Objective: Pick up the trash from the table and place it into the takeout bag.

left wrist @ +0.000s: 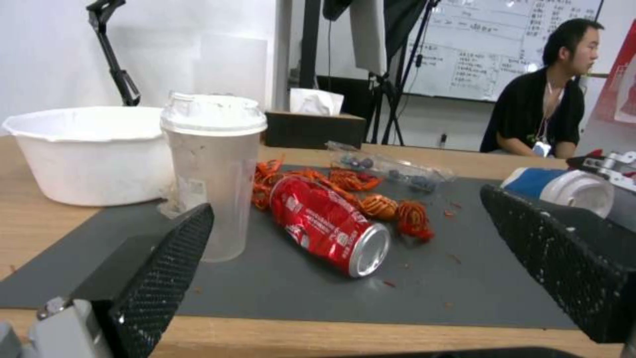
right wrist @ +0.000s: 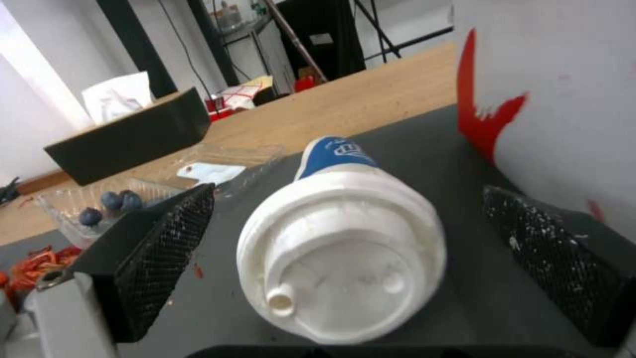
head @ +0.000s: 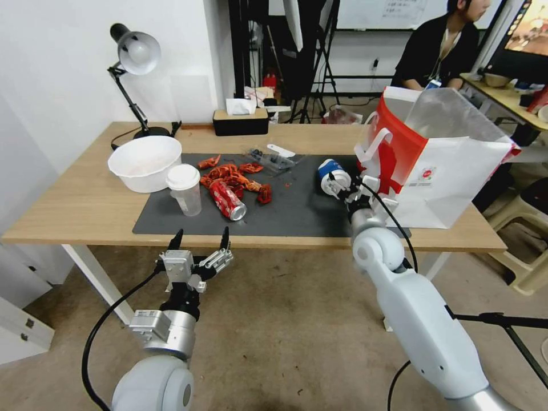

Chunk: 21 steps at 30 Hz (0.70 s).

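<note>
**Right end effector spread around the blue-and-white tub beside the bag**

The right arm reaches forward over the near edge of the desk (head: 74, 211), its end effector (head: 349, 191) low over the dark mat (head: 297, 214). Its fingers (right wrist: 166, 238) stand wide apart on either side of the blue-and-white tub (right wrist: 341, 238), not touching it. The tub lies on its side on the mat, white lid toward the robot, just left of the takeout bag (head: 451, 171).

The left arm is held in front of the desk's near edge, above the height of the desktop, its end effector (head: 200, 242) pointing forward with fingers wide and nothing between them.

The takeout bag stands upright at the right end of the desk, its mouth open with a clear liner showing; what lies inside cannot be seen. On the left sits a white bowl (head: 144, 161), its contents unclear. Just right of it stands a plastic cup (head: 185, 189) with a white lid on. A crushed red can (head: 227, 200) lies on its side near the cup, with red food scraps (head: 231, 174) behind it. Farther back lies a clear plastic box (left wrist: 391, 171) holding a few dark berries.
</note>
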Motion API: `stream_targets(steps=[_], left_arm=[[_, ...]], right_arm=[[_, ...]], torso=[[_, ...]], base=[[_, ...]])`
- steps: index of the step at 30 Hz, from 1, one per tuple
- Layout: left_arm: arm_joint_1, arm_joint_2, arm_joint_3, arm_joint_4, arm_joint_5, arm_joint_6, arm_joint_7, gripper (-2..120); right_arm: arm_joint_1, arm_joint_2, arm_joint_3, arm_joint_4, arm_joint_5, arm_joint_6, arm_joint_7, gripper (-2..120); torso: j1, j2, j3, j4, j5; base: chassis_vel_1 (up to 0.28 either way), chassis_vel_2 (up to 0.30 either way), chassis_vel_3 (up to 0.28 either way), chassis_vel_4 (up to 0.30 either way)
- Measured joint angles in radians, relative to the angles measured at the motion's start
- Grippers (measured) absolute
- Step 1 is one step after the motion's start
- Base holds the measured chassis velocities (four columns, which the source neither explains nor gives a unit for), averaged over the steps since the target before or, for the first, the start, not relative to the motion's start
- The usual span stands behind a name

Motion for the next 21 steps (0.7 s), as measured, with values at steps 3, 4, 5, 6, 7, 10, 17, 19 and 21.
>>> stream_targets(steps=[3,4,5,6,7,10,17,19,21], left_arm=[[0.0,0.0,0.0,0.001,0.0,-0.004,0.0,100],[0.0,0.0,0.0,0.001,0.0,-0.005,0.0,100],[0.0,0.0,0.0,0.001,0.0,-0.005,0.0,100],[0.0,0.0,-0.001,0.001,0.0,-0.007,0.0,100],[0.0,0.0,-0.001,0.001,0.0,-0.009,0.0,100],[0.001,0.0,-0.001,0.001,0.0,-0.013,0.0,100],[0.002,0.0,-0.001,0.003,0.001,-0.016,-0.001,100],[0.002,0.0,0.001,0.004,0.002,-0.016,-0.001,100],[0.002,0.0,0.002,0.006,0.003,-0.017,-0.001,100]], right_arm=[[0.04,0.011,-0.02,-0.053,0.004,-0.005,0.002,100],[0.048,0.015,-0.023,-0.066,0.004,-0.008,0.003,100],[0.048,0.015,-0.023,-0.066,0.004,-0.008,0.003,100],[0.058,0.019,-0.028,-0.084,0.004,-0.011,0.004,100],[0.062,0.021,-0.032,-0.092,0.005,-0.013,0.005,100],[0.07,0.028,-0.038,-0.105,0.006,-0.023,0.012,98],[0.063,0.034,-0.04,-0.11,0.002,-0.027,0.015,80],[0.058,0.033,-0.039,-0.106,0.001,-0.026,0.014,76],[0.053,0.031,-0.037,-0.1,0.002,-0.025,0.014,70]], torso=[[0.0,0.0,0.0,0.0002,0.0001],[0.0,0.0,0.0,0.0002,0.0],[0.0,0.0,0.0,0.0002,0.0],[0.0,0.0,0.0,0.0002,0.0001],[0.0,0.0,0.0,0.0001,0.0],[0.0,0.0,0.0,0.0001,0.0],[0.0,0.0,0.0,0.0001,0.0],[0.0,0.0,0.0,0.0,-0.0001],[0.0,0.0,0.0,0.0002,0.0001]], base=[[0.0,0.0,0.0,0.0],[0.0,0.0,0.0,0.0],[0.0,0.0,0.0,0.0],[0.0,0.0,0.0,0.0],[0.0,0.0,0.0,0.0],[0.0,0.0,0.0,0.0],[0.0,0.0,0.0,0.0],[0.0,0.0,0.0,0.0],[0.0,0.0,0.0,0.0]])
